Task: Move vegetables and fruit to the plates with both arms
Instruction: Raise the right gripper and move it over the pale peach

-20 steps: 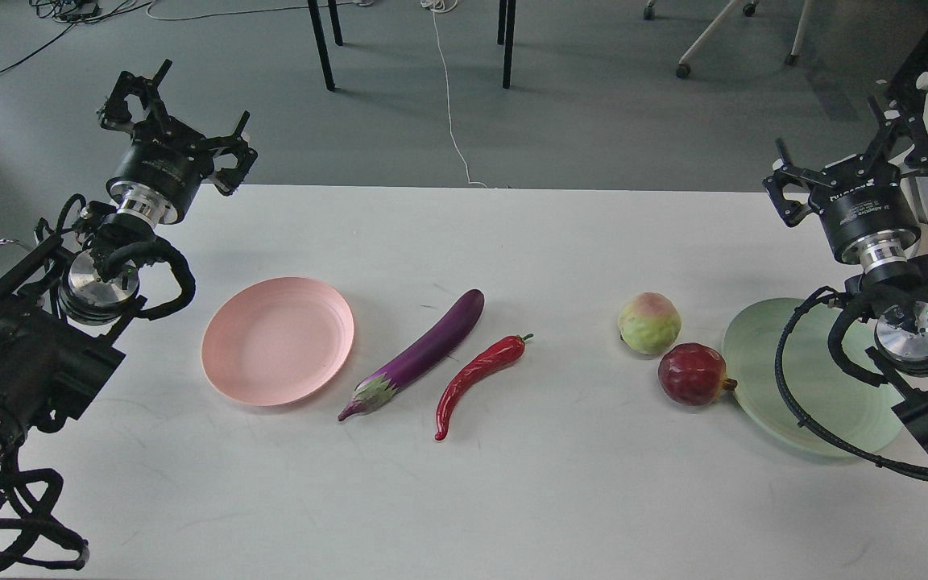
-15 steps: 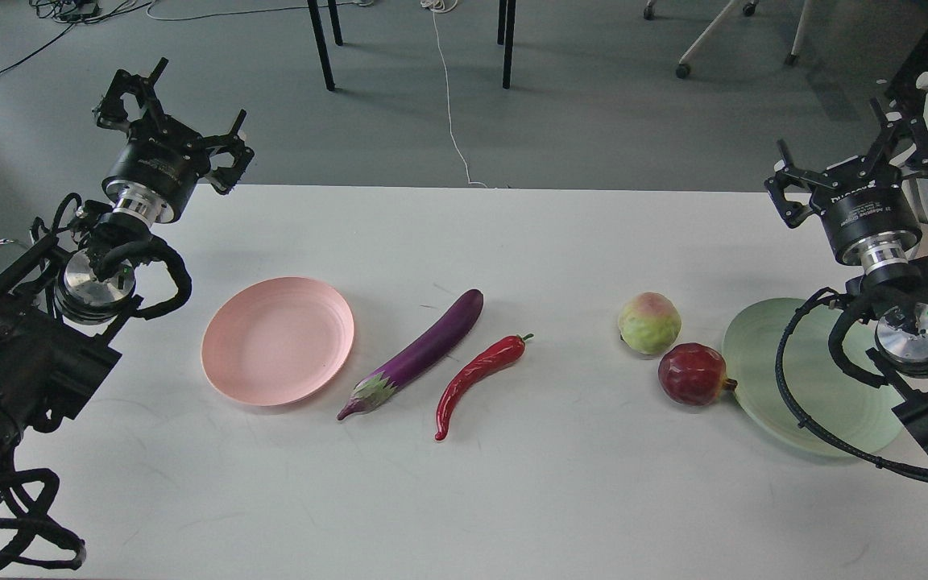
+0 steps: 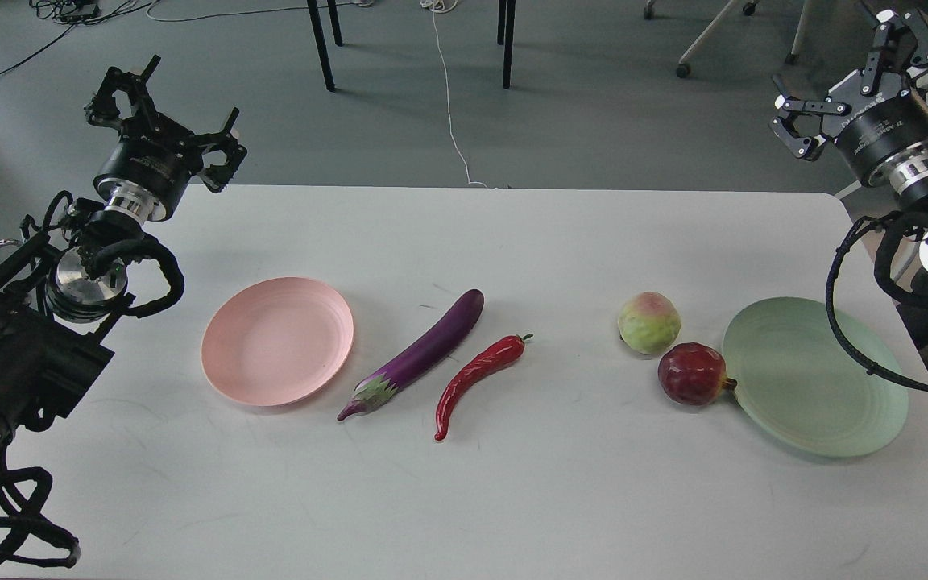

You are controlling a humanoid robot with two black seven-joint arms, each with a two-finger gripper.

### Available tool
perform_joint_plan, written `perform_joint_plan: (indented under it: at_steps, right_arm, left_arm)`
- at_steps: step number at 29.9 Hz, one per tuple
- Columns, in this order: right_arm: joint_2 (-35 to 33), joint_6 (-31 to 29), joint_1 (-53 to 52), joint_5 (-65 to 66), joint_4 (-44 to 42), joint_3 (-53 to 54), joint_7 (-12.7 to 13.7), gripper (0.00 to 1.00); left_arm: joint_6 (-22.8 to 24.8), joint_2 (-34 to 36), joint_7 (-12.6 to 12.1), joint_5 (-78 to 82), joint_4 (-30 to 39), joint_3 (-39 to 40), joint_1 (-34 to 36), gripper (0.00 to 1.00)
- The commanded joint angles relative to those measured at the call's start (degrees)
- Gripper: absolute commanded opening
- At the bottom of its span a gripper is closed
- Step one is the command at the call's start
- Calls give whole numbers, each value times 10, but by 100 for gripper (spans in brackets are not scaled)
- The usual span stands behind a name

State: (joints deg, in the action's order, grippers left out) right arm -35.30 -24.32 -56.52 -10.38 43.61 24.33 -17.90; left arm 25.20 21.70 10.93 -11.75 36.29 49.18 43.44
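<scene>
A purple eggplant and a red chili pepper lie side by side at the table's middle. An empty pink plate sits to their left. A yellow-green fruit and a dark red fruit sit right of centre, the red one touching the rim of an empty green plate. My left gripper is open and empty, raised over the table's far left corner. My right gripper is open and empty, raised beyond the far right corner.
The white table fills the view; its far edge runs along the top third. Beyond it, on the grey floor, stand black table legs, a white cable and chair casters.
</scene>
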Motion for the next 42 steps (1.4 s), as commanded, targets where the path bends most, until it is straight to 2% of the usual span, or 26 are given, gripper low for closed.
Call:
perform_joint_plan:
  at_steps: [1, 5, 10, 18, 23, 28, 31, 42]
  right_arm:
    - [-4, 11, -98, 32, 1, -126, 1, 99]
    - [7, 13, -194, 102, 8, -251, 2, 99]
    - [34, 13, -294, 201, 28, -386, 3, 99]
    - [116, 14, -404, 387, 65, -589, -2, 99]
    - [166, 25, -409, 498, 63, -682, -3, 99]
    - [201, 25, -406, 520, 60, -773, -11, 99]
    - [210, 25, -393, 522, 60, -790, -25, 99]
    - [242, 47, -315, 524, 17, -810, -26, 98]
  left_arm:
    - [6, 5, 1, 9, 0, -3, 2, 99]
    - [26, 11, 0, 11, 0, -3, 2, 99]
    - [28, 17, -8, 11, 1, -7, 1, 99]
    - [28, 17, -3, 11, 1, -8, -3, 99]
    - [27, 17, -1, 11, 1, -8, -3, 99]
    - [28, 19, 0, 11, 1, -7, -3, 99]
    - [28, 19, 1, 11, 1, -7, -3, 99]
    - [28, 19, 0, 12, 1, -9, -5, 99]
